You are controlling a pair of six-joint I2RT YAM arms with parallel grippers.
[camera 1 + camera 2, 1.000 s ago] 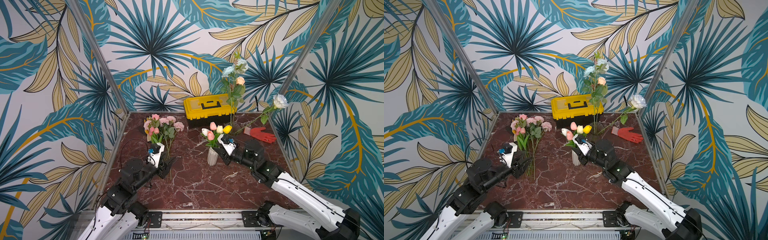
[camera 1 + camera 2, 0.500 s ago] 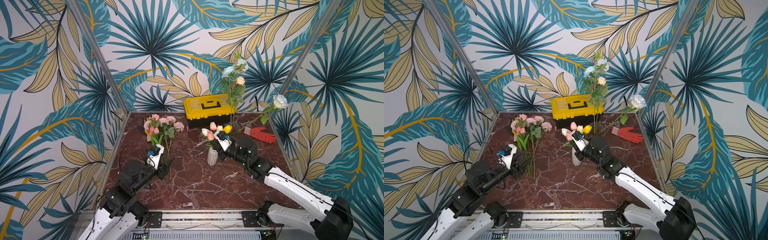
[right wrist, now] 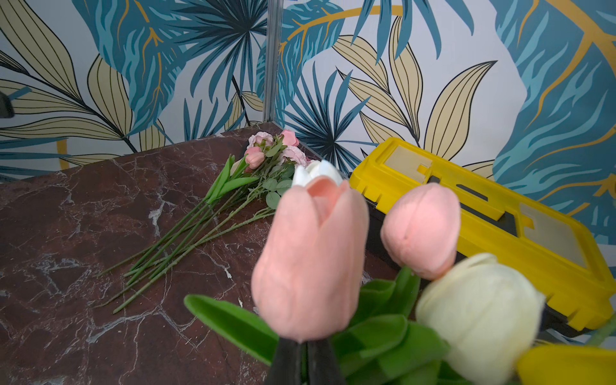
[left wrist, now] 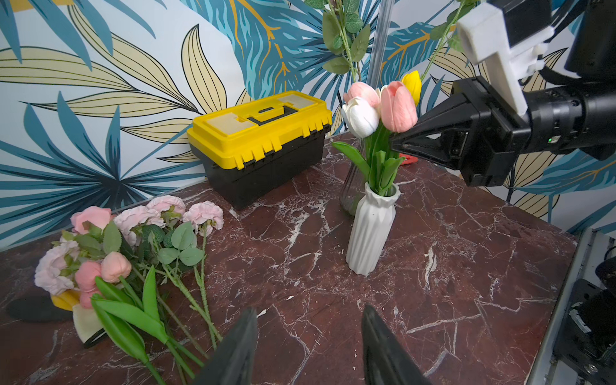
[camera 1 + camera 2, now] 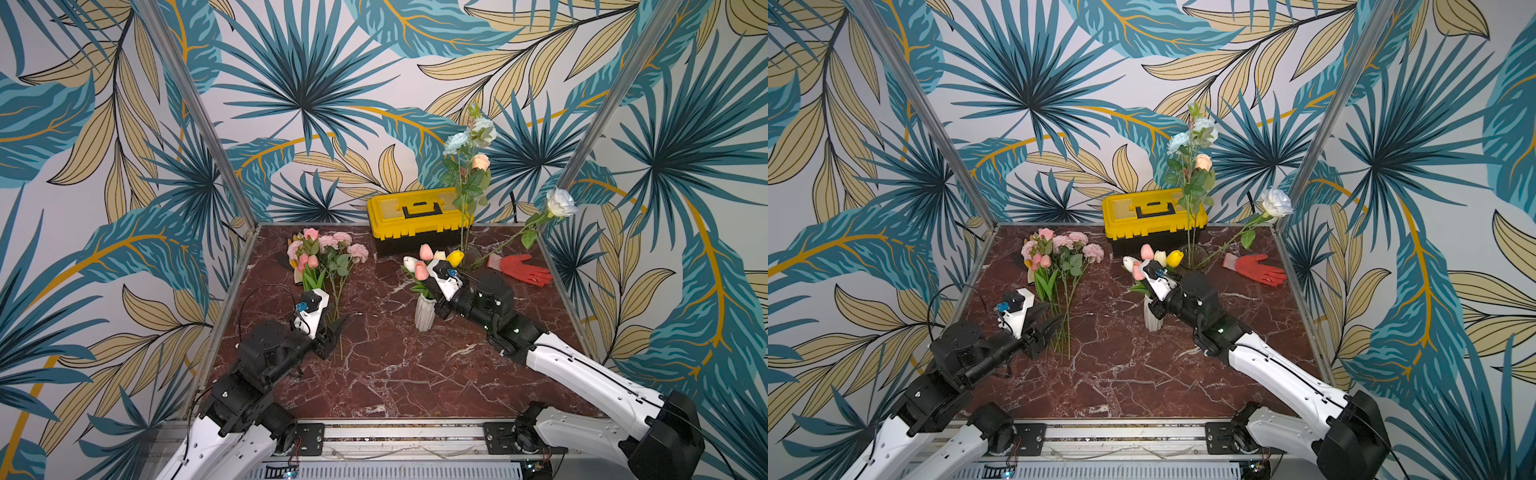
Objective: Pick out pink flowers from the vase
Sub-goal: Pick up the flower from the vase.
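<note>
Over on the left of both top views, flat on the table [image 5: 374,374]: a bunch of pink flowers [image 5: 328,251], out of the vase, green stems pointing toward the bottom of the frame. Just left of those lower stems, left jaws spread wide, holding nothing.

Near the middle, a white vase [image 5: 424,316], upright, well apart from the bunch. Poking out of its top: a white tulip [image 5: 409,262], a pink tulip [image 5: 421,271], a second pink tulip [image 5: 426,251], a cream tulip [image 3: 480,316] and a yellow tulip [image 5: 455,257], all close together. Two pink ones left to take out, then.

Reaching in from the right, right jaws clenched on the green stem of the pink tulip, just under its bloom and above the vase's mouth.

Now for the pull. Lift straight up, along the stem, slow and steady, to keep the vase from tipping. Keep squeezing the stem, never the soft bloom. Watch for leaves catching on the white tulip and dragging it along. Go high enough to get the whole stem out past the rim before turning left toward the bunch. At any wobble of the vase, stop and ease off.

Above the vase in the frame, a yellow toolbox [image 5: 415,212]; far right, a red glove [image 5: 523,270]. Nothing to do with either.
</note>
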